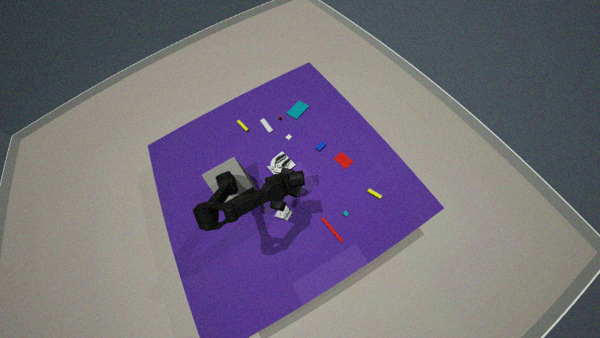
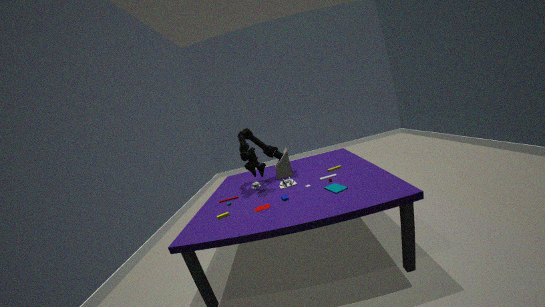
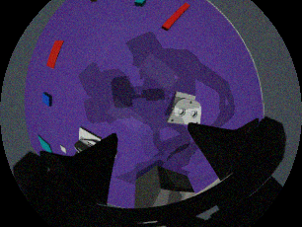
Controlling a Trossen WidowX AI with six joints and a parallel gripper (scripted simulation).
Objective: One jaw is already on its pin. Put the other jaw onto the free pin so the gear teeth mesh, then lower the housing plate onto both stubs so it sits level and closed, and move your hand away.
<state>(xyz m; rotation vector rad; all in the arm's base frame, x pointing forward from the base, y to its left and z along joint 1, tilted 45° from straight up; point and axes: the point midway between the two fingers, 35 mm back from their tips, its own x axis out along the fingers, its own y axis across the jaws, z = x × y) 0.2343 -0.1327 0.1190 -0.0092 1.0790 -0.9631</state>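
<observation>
The white base (image 1: 273, 168) (image 2: 282, 186) (image 3: 87, 132) lies on the table with both dark-edged jaws on it. In the wrist view a finger partly covers it, and I cannot tell whether the teeth mesh. The small pale housing plate (image 1: 283, 214) (image 2: 256, 185) (image 3: 187, 117) lies apart from the base on the purple table, with two round features on its upper side. My gripper (image 2: 259, 175) (image 3: 153, 132) is open and empty, high above the table near the housing plate. In the top view the arm hides most of the fingers.
A grey slanted block (image 1: 231, 165) (image 2: 284, 167) stands beside the base, under the arm. A red bar (image 1: 331, 229) (image 2: 228, 199) (image 3: 176, 16) lies beyond the housing plate. A blue block (image 1: 320, 145) (image 2: 284, 197) (image 3: 46, 99) and a red slab (image 1: 343, 160) (image 2: 262, 207) lie farther out.
</observation>
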